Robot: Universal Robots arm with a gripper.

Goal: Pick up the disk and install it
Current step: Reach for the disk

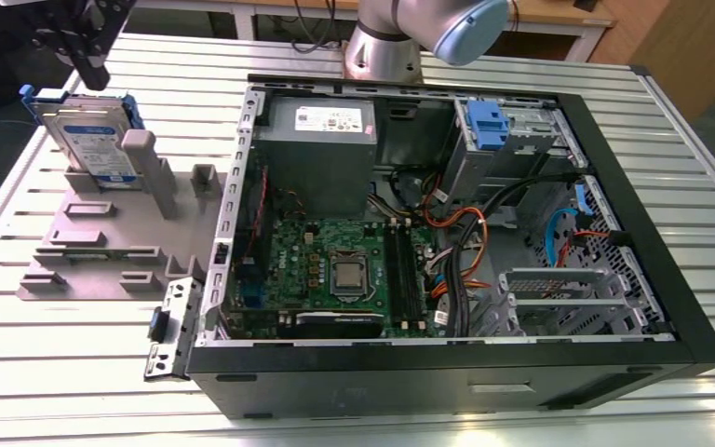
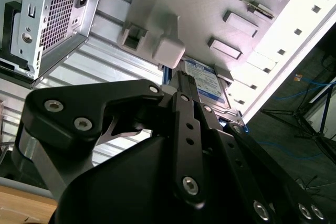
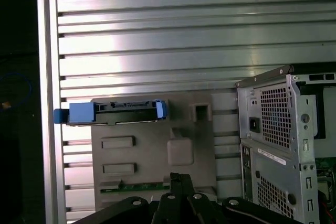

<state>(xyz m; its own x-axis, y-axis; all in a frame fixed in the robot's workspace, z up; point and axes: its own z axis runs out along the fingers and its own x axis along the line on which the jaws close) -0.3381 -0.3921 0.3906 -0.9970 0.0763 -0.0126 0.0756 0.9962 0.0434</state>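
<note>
The disk (image 1: 85, 140) is a silver drive with a white-and-blue label in a blue bracket. It stands on edge in a slot at the far end of the grey fixture (image 1: 97, 251), on the exterior view's left. My gripper (image 1: 88, 67) hangs just above the disk's top edge, its black fingers (image 3: 178, 182) drawn together with nothing between them. From above, in the first wrist view, the disk (image 3: 113, 113) appears as a thin blue-ended bar. In the second wrist view the fingertips (image 2: 181, 85) reach close to the disk's label (image 2: 207, 82).
The open computer case (image 1: 457, 372) lies on the slatted aluminium table (image 1: 72, 372), right of the fixture. Inside are the grey power supply (image 1: 320, 140), the motherboard (image 1: 332, 270), cables and a blue drive bay (image 1: 488, 126). The arm's base (image 1: 389, 47) stands behind the case.
</note>
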